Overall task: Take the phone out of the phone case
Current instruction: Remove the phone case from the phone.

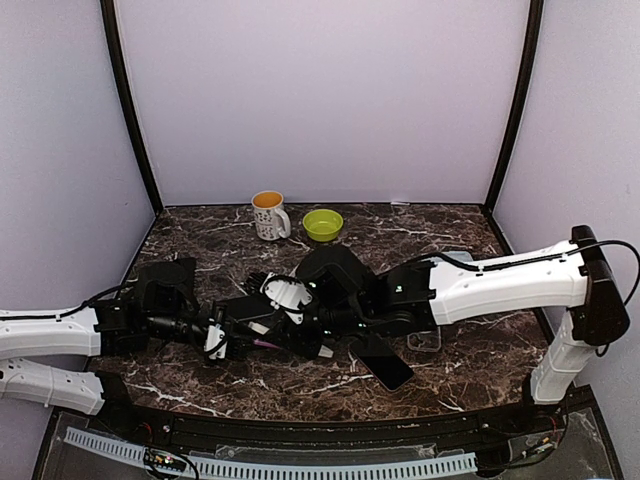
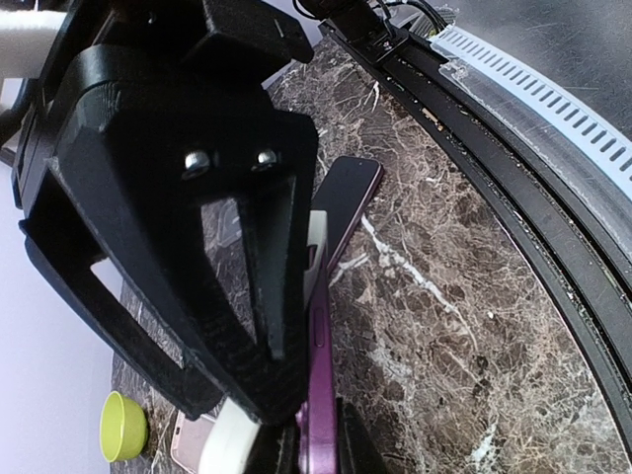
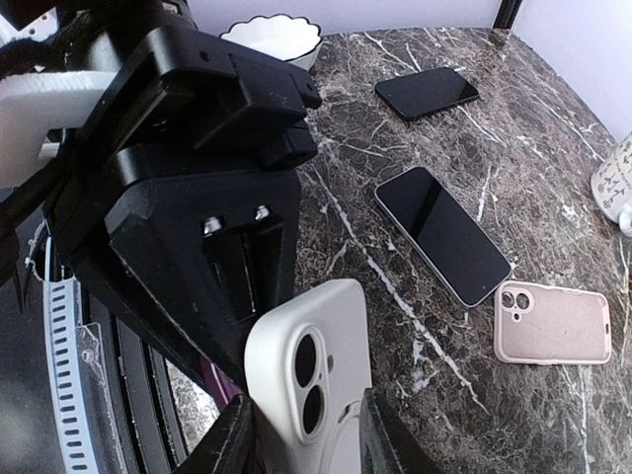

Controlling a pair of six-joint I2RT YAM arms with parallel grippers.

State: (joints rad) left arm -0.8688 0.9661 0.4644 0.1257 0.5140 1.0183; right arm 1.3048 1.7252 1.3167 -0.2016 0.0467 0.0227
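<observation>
My right gripper [image 3: 308, 427] is part open around a white phone case [image 3: 314, 367], one finger on each long side, camera cut-outs facing the camera. My left gripper [image 2: 322, 434] is shut on the edge of the purple phone [image 2: 323, 365], which stands on edge next to the case. A sliver of the phone shows behind the case in the right wrist view [image 3: 211, 381]. In the top view both grippers meet at mid-table, the left gripper [image 1: 235, 335] against the right gripper [image 1: 300, 302], with the white case [image 1: 285, 293] and purple phone [image 1: 266, 343] between them. How far the phone sits inside the case is hidden.
A dark phone [image 1: 385, 365] and a clear case [image 1: 424, 340] lie on the marble table near the right arm. A mug [image 1: 269, 214] and green bowl [image 1: 322, 224] stand at the back. The right wrist view shows two dark phones [image 3: 442, 235] [image 3: 427, 93], a pink case [image 3: 553, 323] and a white bowl [image 3: 273, 36].
</observation>
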